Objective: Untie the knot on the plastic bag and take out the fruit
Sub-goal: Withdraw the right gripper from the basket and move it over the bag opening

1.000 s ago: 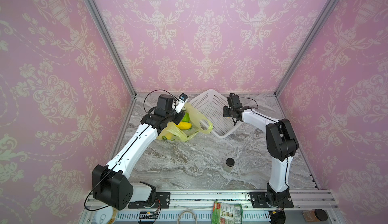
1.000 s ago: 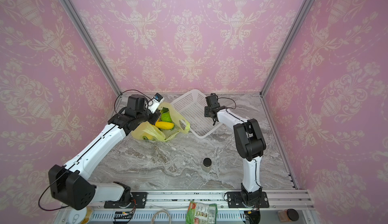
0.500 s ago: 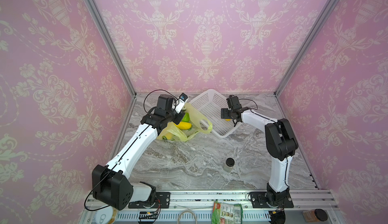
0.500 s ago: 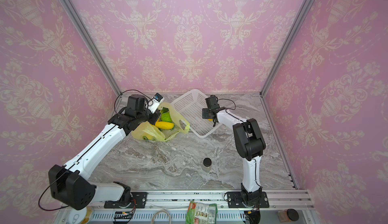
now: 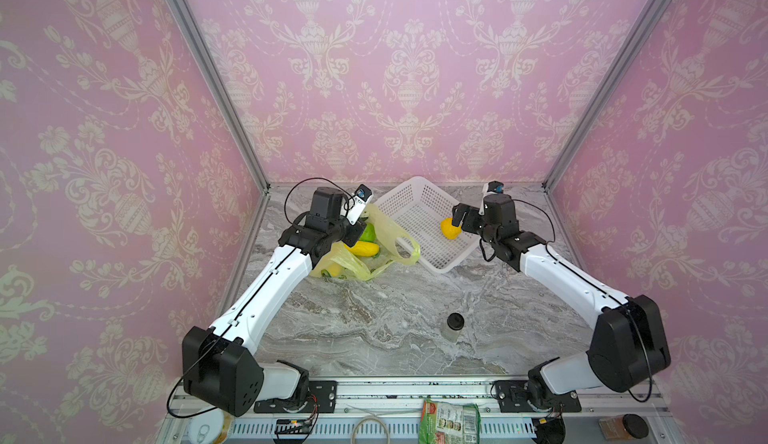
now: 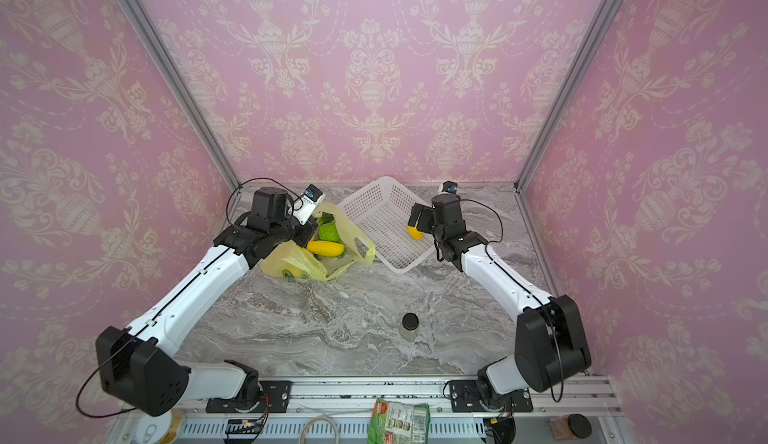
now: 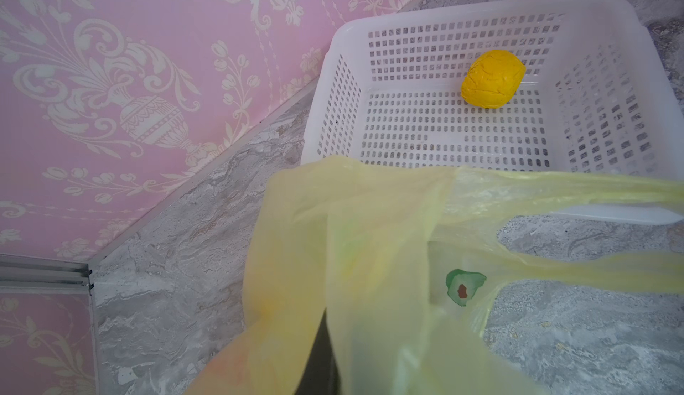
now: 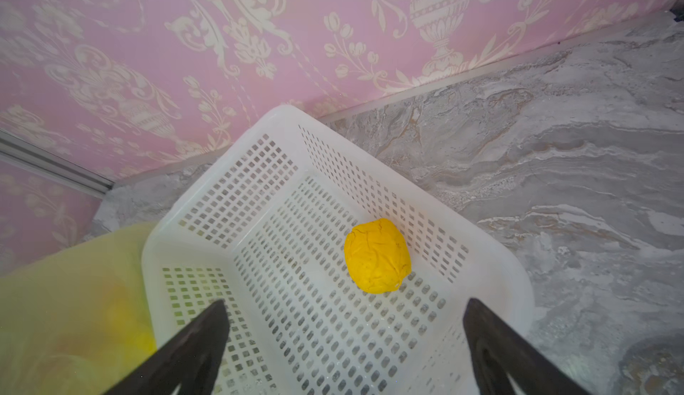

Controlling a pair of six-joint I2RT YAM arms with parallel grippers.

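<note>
In both top views the left gripper (image 5: 355, 234) is clamping the plastic bag (image 5: 388, 232) with its mouth open and fruit (image 5: 362, 249) inside; hold it steady. In the left wrist view the bumpy yellow ball (image 7: 493, 78) is resting in the basket (image 7: 610, 216). In the right wrist view the right gripper (image 8: 344, 302) is hovering above it with fingers (image 8: 200, 337) spread wide; lift clear before reaching into the bag.

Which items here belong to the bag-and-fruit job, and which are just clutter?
Job:
- plastic bag
- long yellow fruit and green fruit, inside the bag
- bumpy yellow ball, lying in the white basket

Clutter:
- black-lidded jar, mid-table
- green snack packet, front ledge
- brown jar, front ledge
- tin can, front ledge
</note>
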